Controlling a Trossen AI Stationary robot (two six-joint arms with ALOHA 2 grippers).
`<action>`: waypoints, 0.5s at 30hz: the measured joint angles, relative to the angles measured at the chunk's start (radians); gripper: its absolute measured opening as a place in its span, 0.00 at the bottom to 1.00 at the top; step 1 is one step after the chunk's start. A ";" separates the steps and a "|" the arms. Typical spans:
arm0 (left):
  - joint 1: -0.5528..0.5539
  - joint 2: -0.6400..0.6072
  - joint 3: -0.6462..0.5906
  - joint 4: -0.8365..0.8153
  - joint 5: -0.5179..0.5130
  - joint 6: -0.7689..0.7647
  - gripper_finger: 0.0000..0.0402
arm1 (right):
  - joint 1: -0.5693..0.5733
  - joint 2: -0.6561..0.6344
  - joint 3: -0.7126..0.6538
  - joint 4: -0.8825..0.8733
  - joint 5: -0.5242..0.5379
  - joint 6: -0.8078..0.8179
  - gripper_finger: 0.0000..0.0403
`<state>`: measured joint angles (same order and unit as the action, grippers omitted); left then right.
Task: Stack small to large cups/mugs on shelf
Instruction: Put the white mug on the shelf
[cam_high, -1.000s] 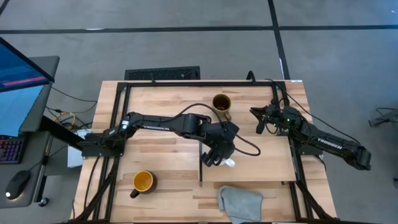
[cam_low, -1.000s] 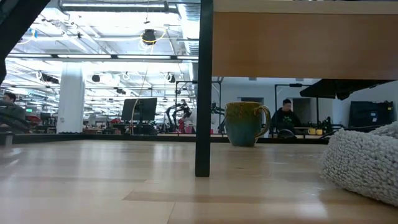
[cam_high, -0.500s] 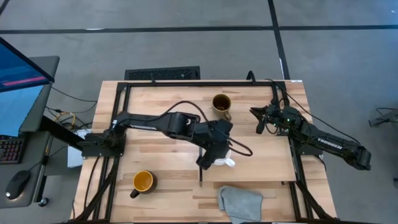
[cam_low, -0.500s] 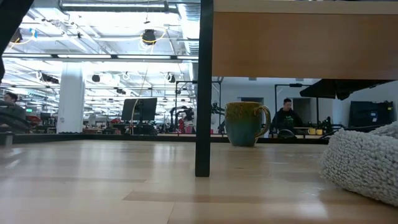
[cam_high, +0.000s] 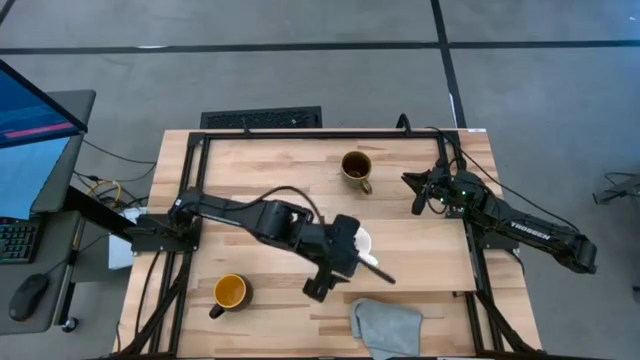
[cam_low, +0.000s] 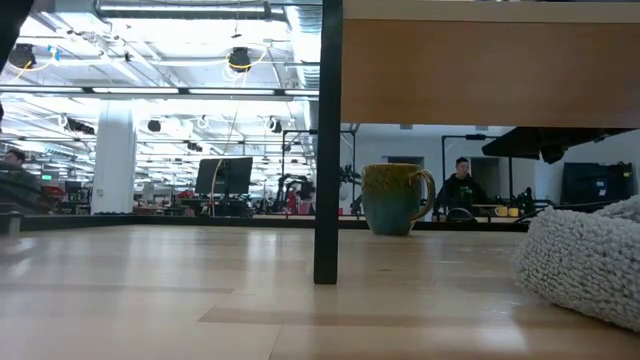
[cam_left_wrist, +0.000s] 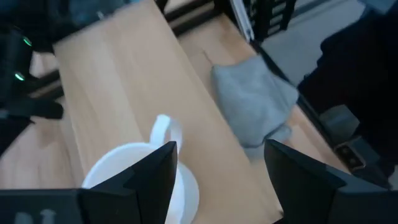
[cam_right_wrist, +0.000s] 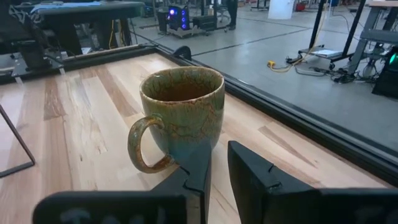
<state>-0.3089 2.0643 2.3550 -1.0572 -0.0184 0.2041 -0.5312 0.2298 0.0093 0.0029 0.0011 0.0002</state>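
Observation:
The small white mug stands upright on the left end of the light-wood shelf. My left gripper hovers open just above it, on its near side, touching nothing. The mug's handle shows just beyond the tip of the left-hand finger. The olive-brown mug stands on the table at the far middle. My right gripper rests just right of it, level, with a narrow empty gap between its fingers. The black mug with a yellow inside stands near the front left.
A crumpled grey cloth lies at the near edge, in front of the shelf. The shelf's dark leg stands on the table. Black frame rails border the table. A person sits far behind.
My left gripper has drawn back from the white mug toward the table's near edge and risen, rolling about its own axis. The white mug has stayed on the shelf and now shows more fully from above.

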 joint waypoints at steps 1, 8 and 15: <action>-0.009 -0.013 0.000 0.003 -0.015 -0.006 0.58 | 0.000 0.000 0.000 0.001 0.000 0.000 0.19; -0.026 -0.115 -0.017 0.004 -0.051 -0.015 0.58 | 0.000 0.000 0.000 0.003 0.001 0.001 0.19; -0.004 -0.258 -0.177 0.072 -0.077 -0.009 0.58 | 0.000 0.000 0.000 0.004 0.000 0.001 0.19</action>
<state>-0.3129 1.8059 2.1779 -0.9849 -0.0957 0.1953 -0.5308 0.2298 0.0090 0.0067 0.0015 0.0013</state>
